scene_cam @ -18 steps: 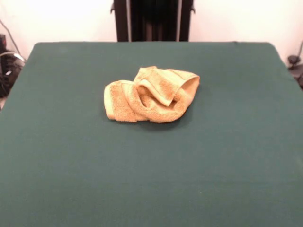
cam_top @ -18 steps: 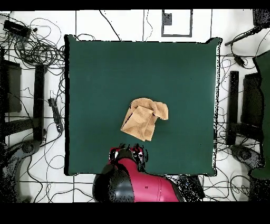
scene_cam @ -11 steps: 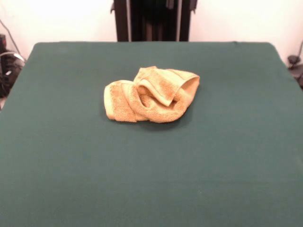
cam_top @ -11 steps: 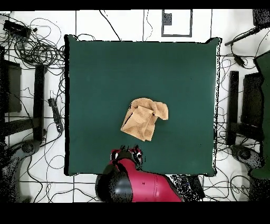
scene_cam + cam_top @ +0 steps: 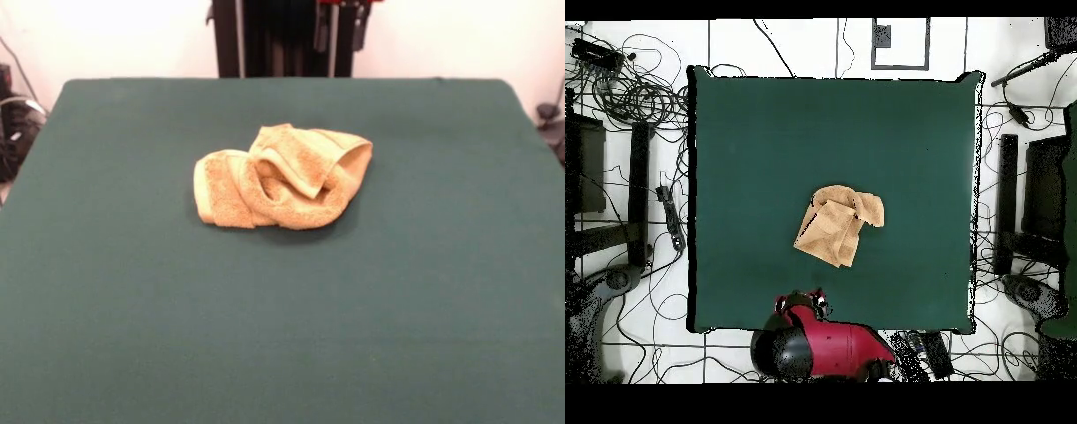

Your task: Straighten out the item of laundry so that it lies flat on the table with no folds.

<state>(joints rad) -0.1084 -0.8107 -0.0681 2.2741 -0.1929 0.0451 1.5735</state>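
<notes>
You have the golden-orange terry towel (image 5: 281, 178) lying crumpled near the middle of the green felt table (image 5: 282, 336), a little toward the robot's side of centre. In the front view it is bunched into a rounded heap: one lobe rolls over at the picture's left, a folded flap stands up across the middle, and a pale hollow opens at the right end. A flat woven band runs along the raised upper edge. From overhead the towel (image 5: 837, 226) reads as a rough quadrilateral with a doubled-over lump at one corner, well clear of every table edge, with bare felt (image 5: 765, 150) all around it.

Your gripper (image 5: 340, 26) shows only at the top edge of the front view, as dark and red hardware in front of the black pedestal, high above and behind the towel and well apart from it. Overhead, the red and black arm (image 5: 827, 345) sits at the table's edge by the robot's base, not over the cloth. You cannot tell from either view how far the gripper is open; it has hold of nothing
</notes>
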